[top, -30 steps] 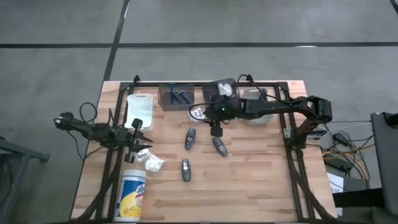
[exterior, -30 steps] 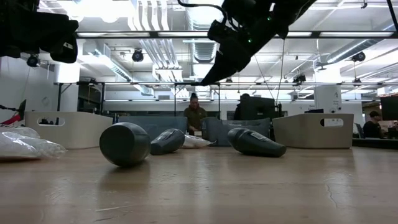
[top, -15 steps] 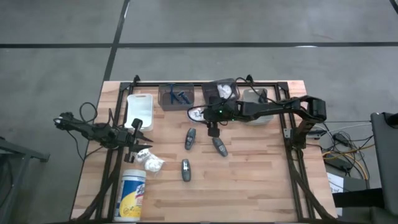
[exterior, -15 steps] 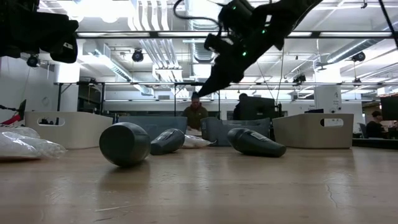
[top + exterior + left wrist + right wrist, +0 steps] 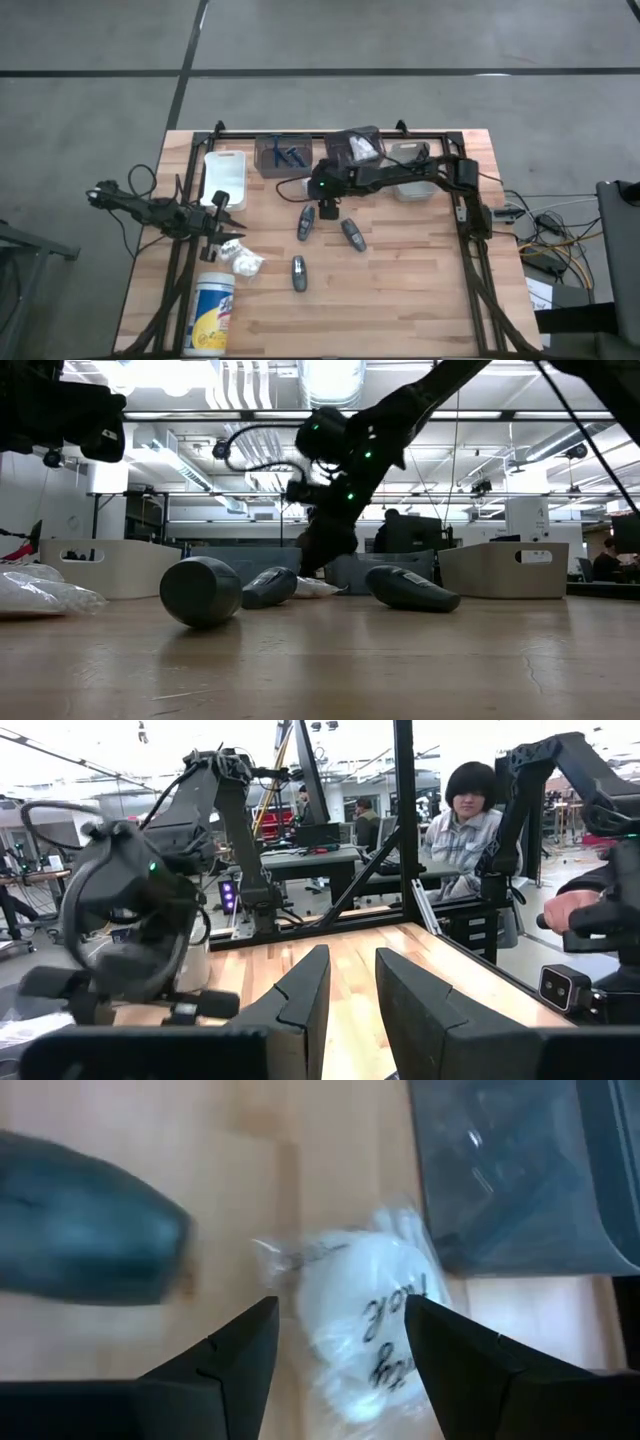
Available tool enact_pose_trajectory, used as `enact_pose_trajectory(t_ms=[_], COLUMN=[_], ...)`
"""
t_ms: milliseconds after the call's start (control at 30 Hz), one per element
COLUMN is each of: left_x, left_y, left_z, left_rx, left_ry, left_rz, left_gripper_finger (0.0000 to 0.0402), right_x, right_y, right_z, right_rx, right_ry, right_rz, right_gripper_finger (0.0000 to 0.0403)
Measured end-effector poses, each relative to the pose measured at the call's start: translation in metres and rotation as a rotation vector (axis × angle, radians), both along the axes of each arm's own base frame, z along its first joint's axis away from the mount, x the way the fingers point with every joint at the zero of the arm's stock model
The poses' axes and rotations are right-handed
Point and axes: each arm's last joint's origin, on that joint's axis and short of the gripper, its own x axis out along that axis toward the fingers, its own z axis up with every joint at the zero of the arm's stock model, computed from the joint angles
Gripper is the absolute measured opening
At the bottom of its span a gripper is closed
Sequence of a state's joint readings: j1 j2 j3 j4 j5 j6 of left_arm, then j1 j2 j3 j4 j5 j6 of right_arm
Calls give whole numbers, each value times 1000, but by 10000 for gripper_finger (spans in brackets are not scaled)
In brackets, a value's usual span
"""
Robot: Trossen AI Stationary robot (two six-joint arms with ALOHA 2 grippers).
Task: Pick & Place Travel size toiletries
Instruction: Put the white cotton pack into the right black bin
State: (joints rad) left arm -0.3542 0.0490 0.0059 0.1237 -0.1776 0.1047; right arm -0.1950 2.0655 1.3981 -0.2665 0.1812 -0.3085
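My right end effector [image 5: 340, 1345] hangs with its fingers spread and empty over a small white crinkly packet in clear wrap [image 5: 365, 1320], which lies on the wooden table [image 5: 400, 290] just in front of the clear plastic bin [image 5: 357, 148] at the far edge. I worry the slippery wrap could squirm aside, or a finger could nudge the dark grey oblong tube [image 5: 306, 222] just nearer. My left end effector [image 5: 222, 238] waits at the left, narrowly parted, holding nothing.
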Motion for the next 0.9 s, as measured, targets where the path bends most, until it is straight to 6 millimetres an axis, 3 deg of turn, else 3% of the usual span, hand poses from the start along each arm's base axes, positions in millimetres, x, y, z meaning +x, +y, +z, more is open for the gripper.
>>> enact_pose_trajectory(t_ms=[200,400,900], left_x=[0,0,0], left_y=[0,0,0], left_z=[0,-1,0], left_rx=[1,2,2], left_ry=[4,6,4], left_rz=[0,0,0], left_gripper_finger=[90,90,90], right_x=[15,17,13], right_y=[-15,-27,-22], right_z=[-17,-22,-20], right_rx=[-20,-15,57], right_ry=[79,86,117], right_rz=[-28,-56,-6], right_gripper_finger=[210,184,17])
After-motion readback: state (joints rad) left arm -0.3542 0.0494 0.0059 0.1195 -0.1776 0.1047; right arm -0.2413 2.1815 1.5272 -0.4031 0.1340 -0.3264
